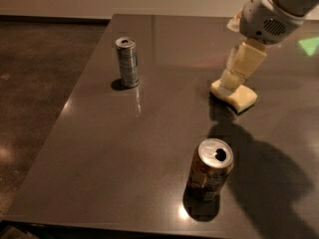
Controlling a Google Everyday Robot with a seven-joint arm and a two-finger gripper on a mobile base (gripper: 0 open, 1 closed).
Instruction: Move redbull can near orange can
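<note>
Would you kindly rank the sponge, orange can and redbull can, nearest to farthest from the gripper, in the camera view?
1. The sponge, just below the gripper, at right.
2. The orange can, front centre, and the redbull can, far left: too close to call.

Dim light; the pale gripper (229, 82), upper right, threw a broad shadow across the glossy dark-grey table (124, 148) (small glare spots showed).

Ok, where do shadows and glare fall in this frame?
Camera view: a broad shadow darkens the table lower right, beside the orange can; glare spot at that can's base; redbull can casts a small shadow; gripper, upper right, over the sponge.
</note>
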